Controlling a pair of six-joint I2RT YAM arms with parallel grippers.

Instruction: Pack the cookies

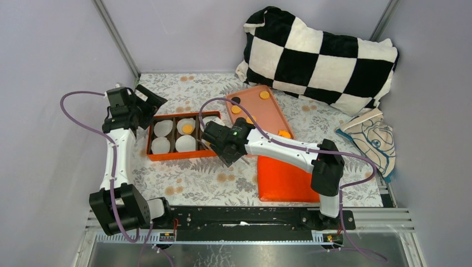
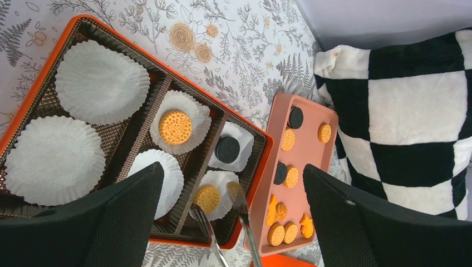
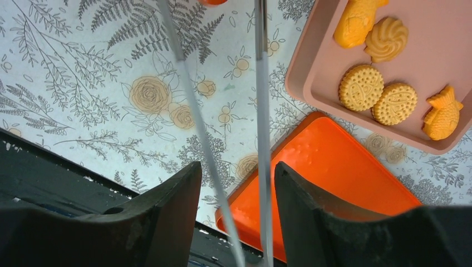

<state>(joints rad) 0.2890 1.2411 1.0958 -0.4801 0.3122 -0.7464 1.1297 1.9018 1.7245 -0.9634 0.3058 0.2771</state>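
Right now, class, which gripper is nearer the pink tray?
Right. The right gripper, holding tongs, is beside the pink tray; the left gripper is at the other end of the orange box.

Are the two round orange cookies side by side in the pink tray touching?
Touching. Right wrist view: the left round cookie and right round cookie meet edge to edge, no pink tray showing between.
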